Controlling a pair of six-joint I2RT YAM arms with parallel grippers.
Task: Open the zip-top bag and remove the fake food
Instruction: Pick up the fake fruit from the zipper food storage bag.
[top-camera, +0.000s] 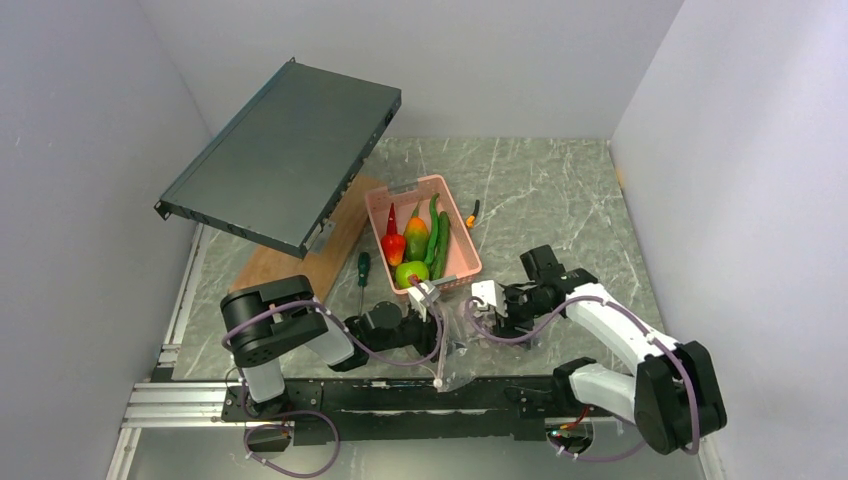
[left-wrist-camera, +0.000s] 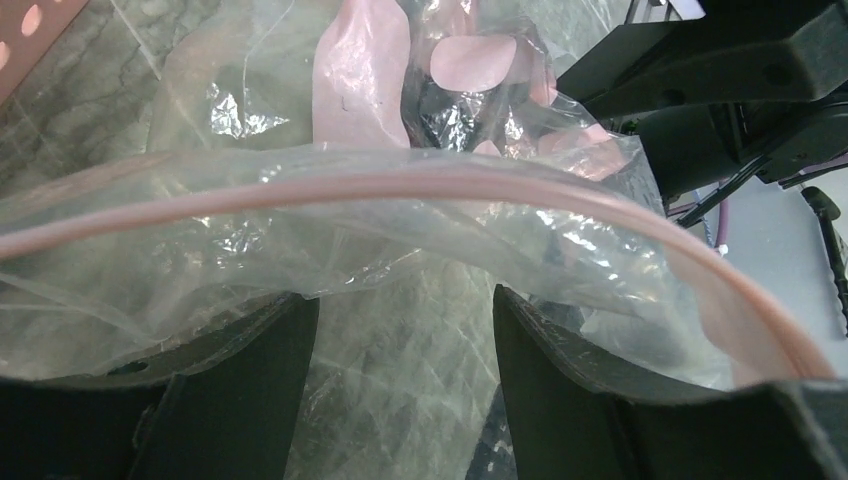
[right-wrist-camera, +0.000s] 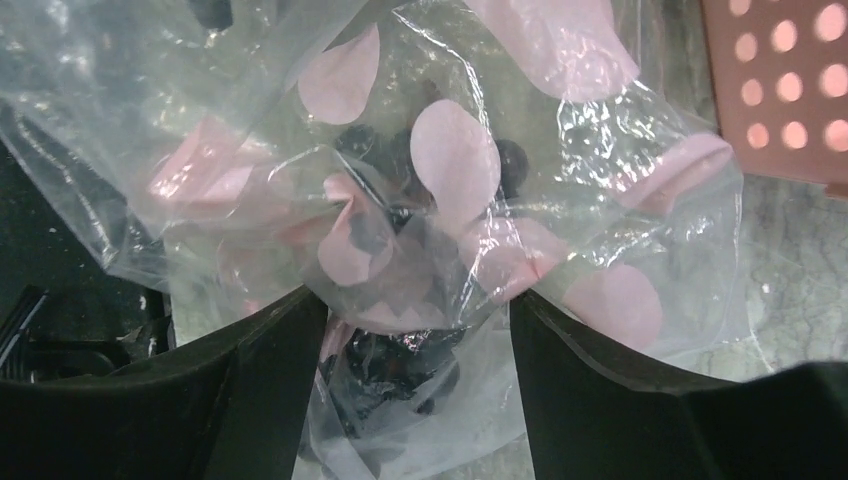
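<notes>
Top view: bag (top-camera: 457, 345) lies crumpled on the table (top-camera: 545, 190) near its front edge. It sits between the left tool (top-camera: 430, 300) and the right tool (top-camera: 486, 300), just in front of the pink basket (top-camera: 408, 187). The basket holds a green apple (top-camera: 411, 273), long green pods (top-camera: 438, 240), a red piece (top-camera: 394, 248) and an orange piece (top-camera: 416, 236). A screwdriver (top-camera: 362, 267) lies left of the basket.

Left wrist view: the left tool (left-wrist-camera: 400, 300) is open, fingers well apart. Clear film drapes over and between them. The pink zip strip (left-wrist-camera: 400, 185) arcs across just beyond the fingertips.

Right wrist view: the right tool (right-wrist-camera: 415, 300) is open, fingers spread either side of the bag (right-wrist-camera: 560, 170). A dark grape bunch (right-wrist-camera: 395, 360) sits inside the film, between the fingers. A corner of the basket (right-wrist-camera: 780, 90) shows at upper right.
</notes>
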